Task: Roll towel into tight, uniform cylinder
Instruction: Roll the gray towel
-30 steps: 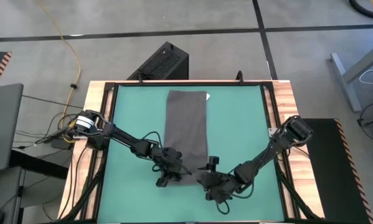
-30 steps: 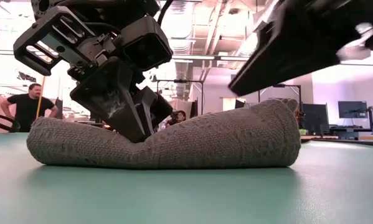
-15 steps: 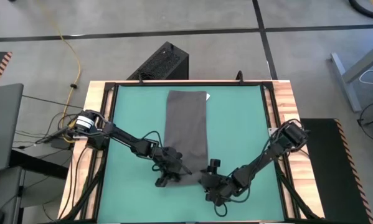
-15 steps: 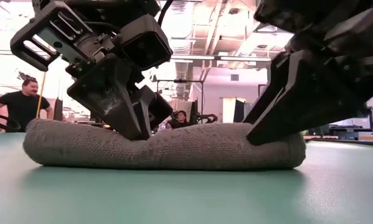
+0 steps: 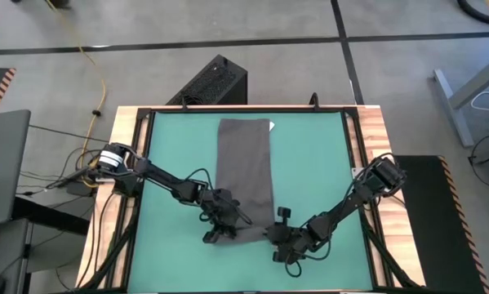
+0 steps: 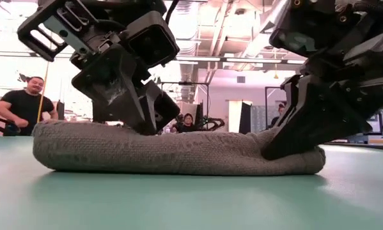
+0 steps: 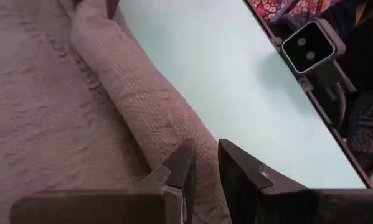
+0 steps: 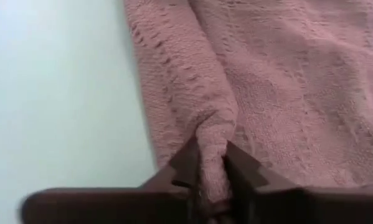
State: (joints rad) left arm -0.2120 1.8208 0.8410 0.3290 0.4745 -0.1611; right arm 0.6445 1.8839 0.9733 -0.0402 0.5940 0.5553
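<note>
1. Towel (image 5: 245, 167) lies lengthwise down the middle of the green bench (image 5: 317, 163), flat over most of its length, with only its near end turned over into a short, low roll (image 6: 172, 152).
2. Since a second ago, the right hand (image 5: 278, 235) has come down from above the roll's right end and closed; its fingers (image 8: 187, 163) now pinch a ridge of cloth at that end.
3. The roll has changed shape with it: the raised right end seen earlier is now pressed low, and the dent in the middle has flattened into a more even line.
4. The left hand (image 5: 220, 225) has hardly moved. It stays on the roll's left part with its fingers (image 7: 183, 165) nearly together, no cloth caught between them.
5. Both hands are now at the roll, so the arms look ready to turn it forward along the flat cloth together.
6. Very little is rolled so far; nearly the whole length, up to the white tag (image 5: 271, 126) at the far edge, remains flat.
7. Uneven pull from the two hands would likely skew the cylinder.
</note>
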